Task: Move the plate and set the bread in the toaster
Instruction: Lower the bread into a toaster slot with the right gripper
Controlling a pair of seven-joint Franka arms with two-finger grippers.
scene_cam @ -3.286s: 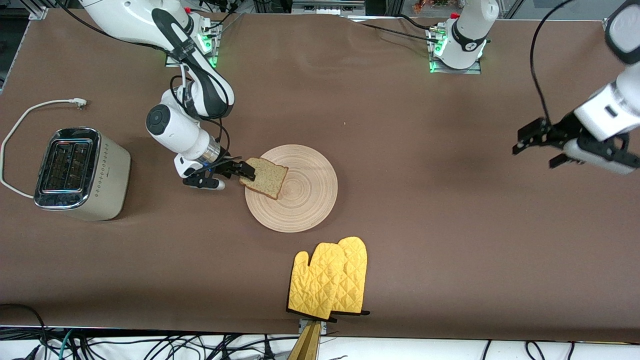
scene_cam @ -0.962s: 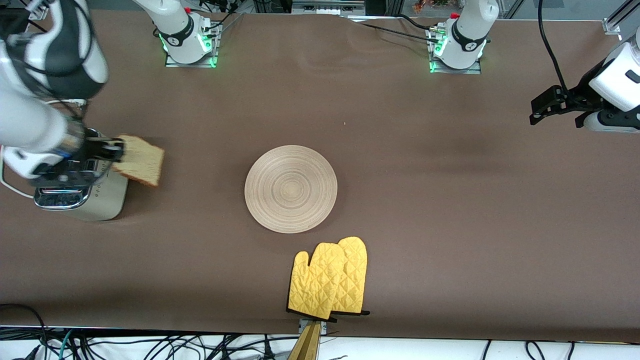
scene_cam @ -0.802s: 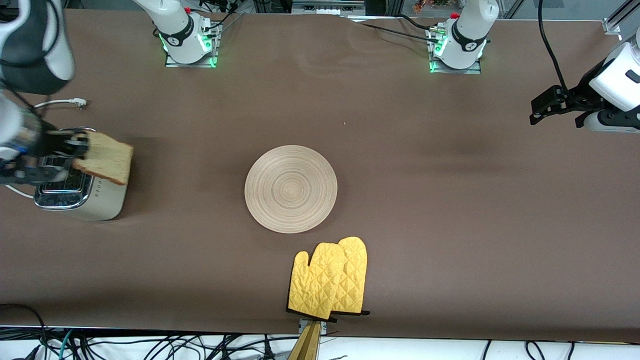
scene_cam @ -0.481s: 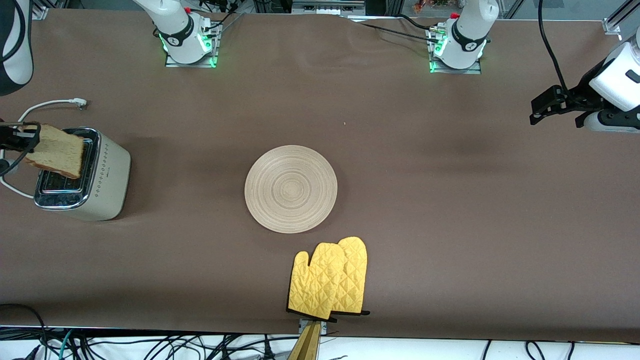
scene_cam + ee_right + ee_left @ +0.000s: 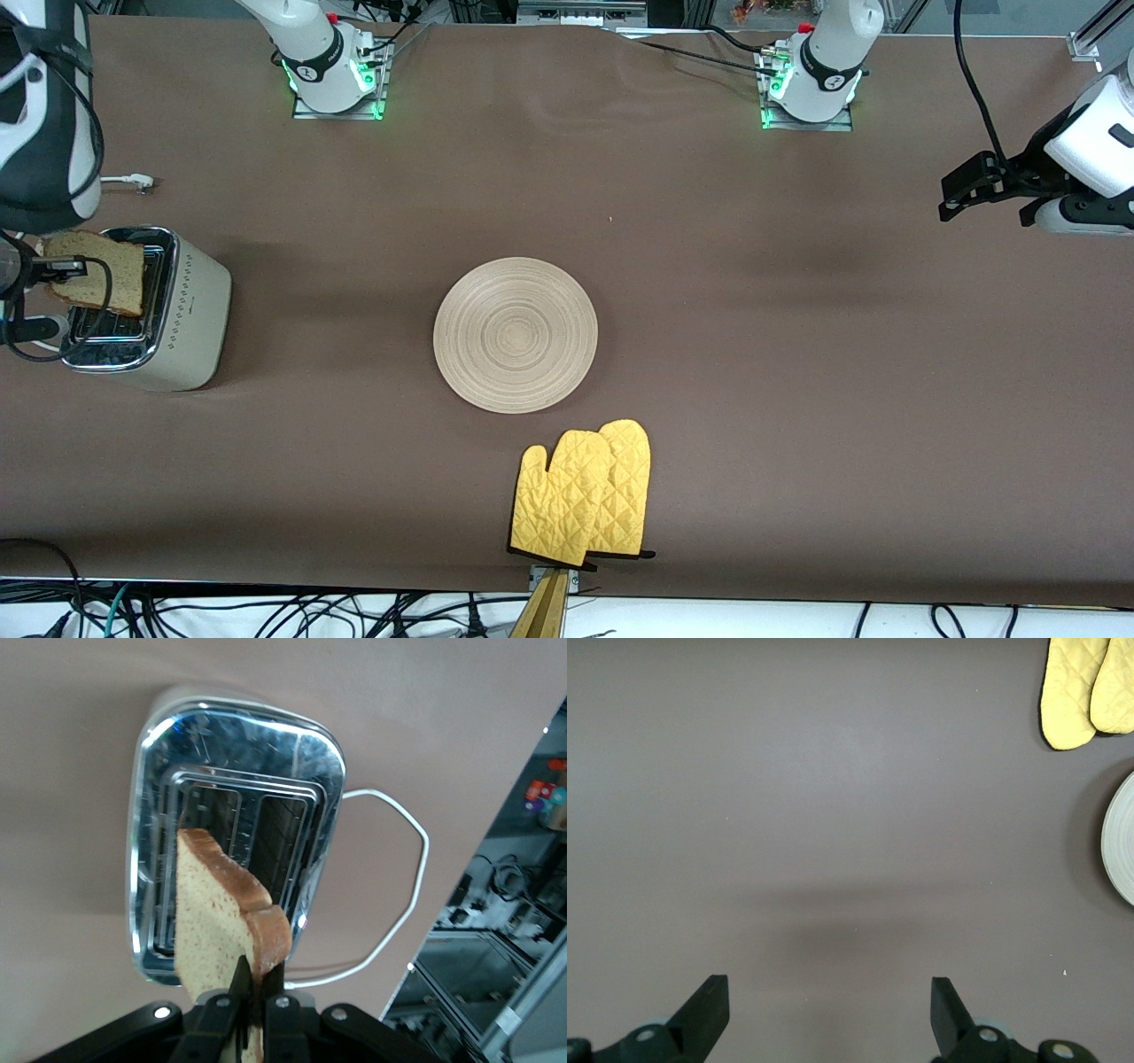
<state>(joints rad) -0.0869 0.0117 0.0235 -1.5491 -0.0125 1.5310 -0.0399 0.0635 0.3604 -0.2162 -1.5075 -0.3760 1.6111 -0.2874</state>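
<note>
The cream-white toaster (image 5: 177, 310) with its chrome top (image 5: 235, 744) stands at the right arm's end of the table. My right gripper (image 5: 62, 264) hangs over it, shut on the bread (image 5: 102, 270). The slice (image 5: 217, 921) is held on edge, above the slots (image 5: 266, 828), pinched at its crust by my right gripper (image 5: 257, 979). The round light-wood plate (image 5: 516, 334) lies bare in the middle of the table; its rim (image 5: 1118, 850) shows in the left wrist view. My left gripper (image 5: 961, 190) waits open in the air over bare table at the left arm's end, with nothing between the fingers (image 5: 709, 1010).
A pair of yellow oven mitts (image 5: 585, 492) lies nearer to the front camera than the plate, also in the left wrist view as mitts (image 5: 1085, 687). The toaster's white cord (image 5: 390, 895) loops on the table beside it, its plug (image 5: 133, 182) farther from the camera.
My right gripper has lifted the bread off the plate and carried it to the toaster, where it now hangs on edge over the slots. The left arm has stayed still in the last second.
</note>
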